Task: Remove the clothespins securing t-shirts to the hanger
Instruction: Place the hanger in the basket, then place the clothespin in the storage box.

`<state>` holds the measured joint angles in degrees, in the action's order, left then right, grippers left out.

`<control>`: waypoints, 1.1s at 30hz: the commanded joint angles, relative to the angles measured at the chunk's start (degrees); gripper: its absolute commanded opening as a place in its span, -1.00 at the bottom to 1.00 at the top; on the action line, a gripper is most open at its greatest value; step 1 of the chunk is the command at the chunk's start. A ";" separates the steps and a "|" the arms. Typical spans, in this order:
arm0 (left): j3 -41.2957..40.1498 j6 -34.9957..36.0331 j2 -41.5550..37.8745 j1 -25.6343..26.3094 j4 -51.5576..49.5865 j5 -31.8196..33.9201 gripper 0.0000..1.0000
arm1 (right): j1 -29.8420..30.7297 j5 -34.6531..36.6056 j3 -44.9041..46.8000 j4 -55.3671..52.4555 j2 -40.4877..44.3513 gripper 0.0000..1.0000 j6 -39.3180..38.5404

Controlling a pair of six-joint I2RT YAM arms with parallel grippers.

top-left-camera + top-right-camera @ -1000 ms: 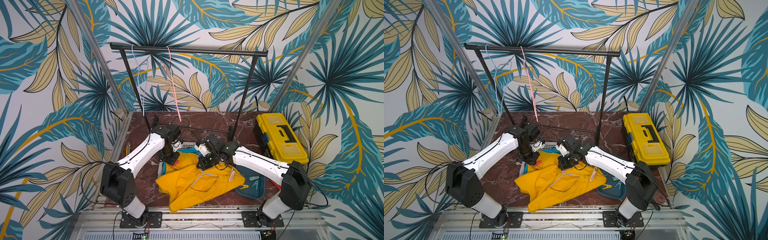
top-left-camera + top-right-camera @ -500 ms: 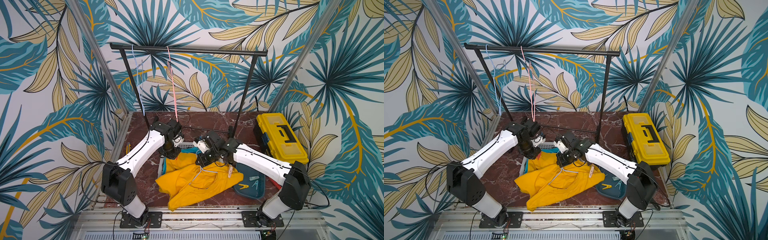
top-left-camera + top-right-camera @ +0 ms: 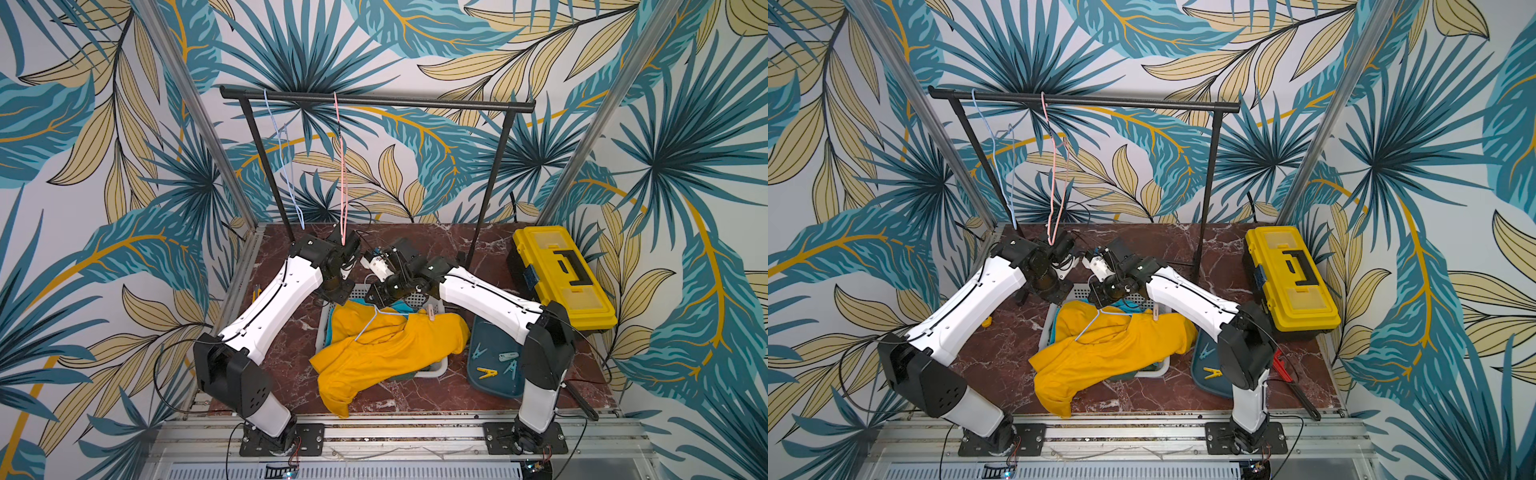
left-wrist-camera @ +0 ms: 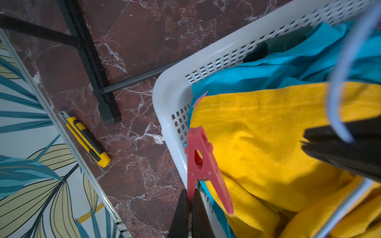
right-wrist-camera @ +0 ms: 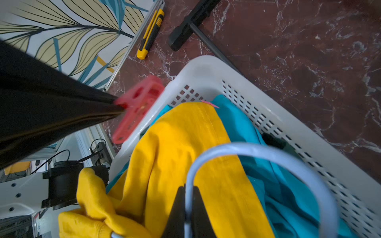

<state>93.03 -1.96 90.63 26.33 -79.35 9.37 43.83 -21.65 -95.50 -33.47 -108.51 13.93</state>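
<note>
1. Done, by the look of it: four clothespins (image 3: 509,356) lying in the dark tray (image 3: 482,386) just beside the white basket (image 3: 438,366), on the right arm's side of it.
2. In hand: a red-pink clothespin (image 4: 203,164), pinched at its handle end by the shut left fingers (image 4: 181,214), hanging over a corner of the basket's rim and seemingly clear of all cloth.
3. Steadying: right fingers (image 5: 177,212) closed narrow on the wire of the pale blue hanger (image 5: 257,152), above the basket's contents.
4. Left to remove: one peach clothespin (image 3: 431,311), clipped where the hanger meets the yellow t-shirt (image 3: 386,349), near the basket's right rim.
5. Yellow t-shirt draped across the basket and spilling over its front rim onto the surface (image 3: 395,399); turquoise t-shirt (image 4: 268,70) underneath, inside the basket; a dark patch by the basket's far wall, too little showing to name.
6. Behind the basket: two bare hangers (image 3: 343,166) on the black rail (image 3: 374,99).
7. Judged nearly finished: red-pink pin to set down, peach pin to unclip.
</note>
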 commanded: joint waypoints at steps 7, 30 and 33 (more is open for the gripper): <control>3.63 -0.29 -5.06 0.30 -2.13 -2.25 -1.00 | -1.01 -4.14 -1.43 4.82 -4.50 -0.48 2.80; -6.44 -5.93 -5.99 20.48 -2.23 -10.68 -1.00 | -3.10 19.51 32.20 6.42 34.60 0.42 14.87; -5.95 -7.65 -5.57 24.45 -2.04 -10.73 -1.00 | -3.11 22.57 36.03 5.54 39.54 0.54 17.04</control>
<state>86.74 -6.94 86.48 48.05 -80.99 -0.30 40.86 -4.95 -62.59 -26.89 -72.18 27.77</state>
